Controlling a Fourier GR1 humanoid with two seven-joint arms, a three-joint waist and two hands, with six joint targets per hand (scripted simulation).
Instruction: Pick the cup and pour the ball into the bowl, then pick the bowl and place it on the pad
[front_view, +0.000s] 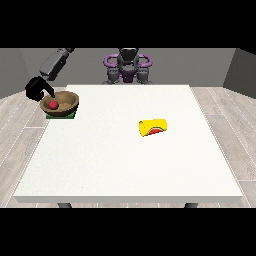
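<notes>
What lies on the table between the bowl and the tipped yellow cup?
Nothing: in the front view, only bare white table separates the bowl from the cup.

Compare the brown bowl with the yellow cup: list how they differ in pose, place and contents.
The bowl sits upright with its opening up; the cup lies tipped on its side. The bowl rests on the green pad near the table's corner at the view's left; the cup lies on the bare table nearer the middle. The bowl holds the red ball; the cup shows only a red print on its outside. The hand at the view's left is at the bowl; none is near the cup.
</notes>
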